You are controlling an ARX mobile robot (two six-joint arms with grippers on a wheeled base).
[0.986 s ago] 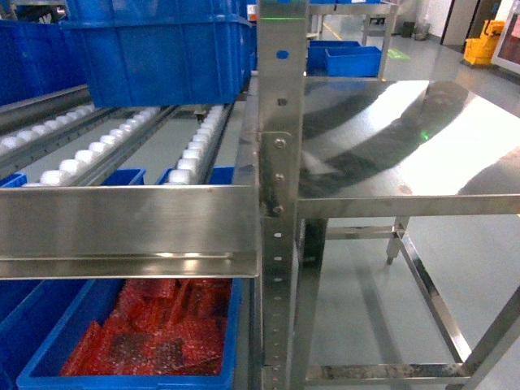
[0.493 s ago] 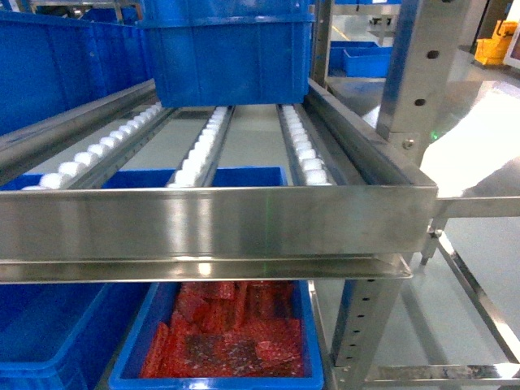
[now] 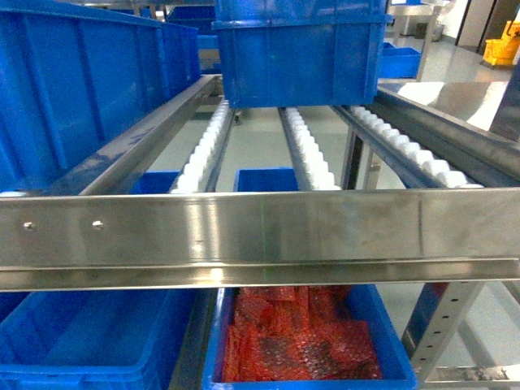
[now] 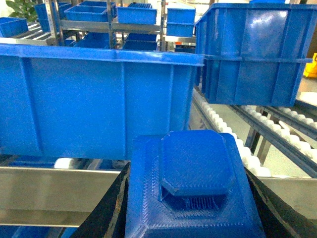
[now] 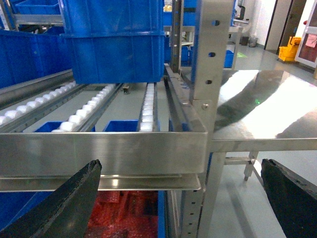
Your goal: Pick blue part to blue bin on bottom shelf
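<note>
Blue part (image 4: 193,191), faceted and ribbed: pinched in the left pincer (image 4: 190,208) between its dark fingers (image 4: 111,210), held before the roller rack's steel rail (image 3: 260,236). Right pincer (image 5: 181,198): spread wide, holding nothing. Blue bin (image 3: 301,337) with red bubble wrap (image 3: 296,337): below that rail. Empty blue bin (image 3: 89,337): to its left.

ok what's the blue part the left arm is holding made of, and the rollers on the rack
The blue part, held between the left pincer's fingers, looks like 3D-printed plastic: matte, with fine layered lines and a crosshatch texture across its faces. The rollers look like smooth white plastic wheels with a slight gloss, though the pictures cannot confirm this. They sit in rows along shiny, brushed steel-looking rails.
</note>
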